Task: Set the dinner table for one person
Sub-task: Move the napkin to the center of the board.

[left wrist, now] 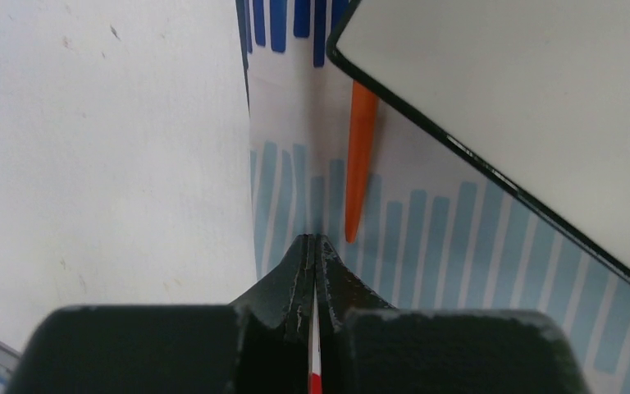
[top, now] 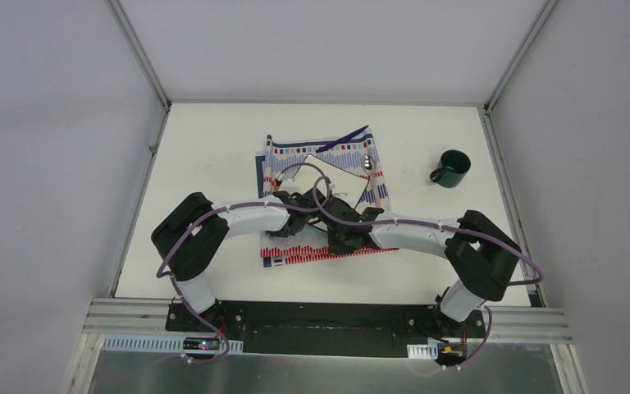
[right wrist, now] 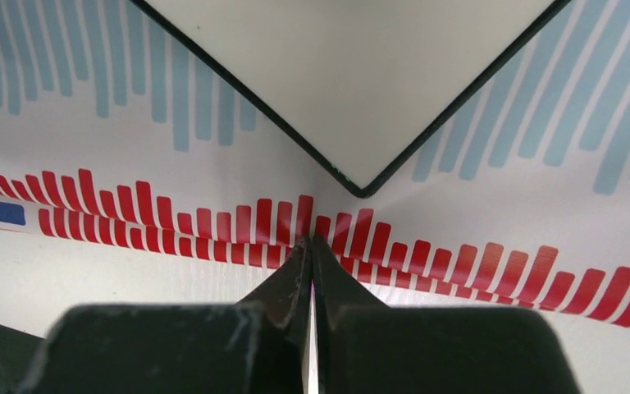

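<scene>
The dinner table (top: 205,148) is a white top with grey rails. A striped red-blue-white cloth (top: 279,156) lies at its middle with a white square plate (top: 336,176) on it. My left gripper (top: 289,215) is shut on a fold of the cloth near its left edge (left wrist: 316,240). My right gripper (top: 338,238) is shut on the cloth's near red-striped edge (right wrist: 310,240), just short of the plate's corner (right wrist: 353,74). An orange utensil handle (left wrist: 359,164) sticks out from under the plate (left wrist: 525,107).
A dark green mug (top: 453,167) stands on the table at the right. A purple utensil (top: 343,138) lies at the cloth's far edge and a metal spoon (top: 367,162) beside the plate's right corner. Grey rails border the table.
</scene>
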Controlling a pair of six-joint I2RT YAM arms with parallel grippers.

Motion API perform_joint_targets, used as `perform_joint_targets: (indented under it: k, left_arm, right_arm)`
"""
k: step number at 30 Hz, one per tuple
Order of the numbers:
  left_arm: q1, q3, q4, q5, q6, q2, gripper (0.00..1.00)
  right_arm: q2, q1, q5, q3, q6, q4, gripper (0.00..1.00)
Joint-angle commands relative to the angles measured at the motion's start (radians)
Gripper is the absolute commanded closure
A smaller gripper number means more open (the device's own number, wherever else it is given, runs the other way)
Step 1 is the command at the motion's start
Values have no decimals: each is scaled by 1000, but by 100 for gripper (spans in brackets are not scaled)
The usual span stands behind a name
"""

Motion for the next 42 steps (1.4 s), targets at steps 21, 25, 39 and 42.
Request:
perform_joint_targets:
  k: [21,25,39,42]
  left_arm:
    - [-98,204,-40,40,78,79,100]
    - [-98,190,-40,46,70,74,100]
    - [-110,116,-36,68,26,39,100]
    - [-113,107,-36,66,24,39,100]
  right_arm:
    - [-4,-127,347,191,-234,-279,100]
    - [48,-158,341,158,-247,-231,100]
    - [199,-192,301,69,-244,-139,100]
    - [192,-190,265,23,-229,-121,100]
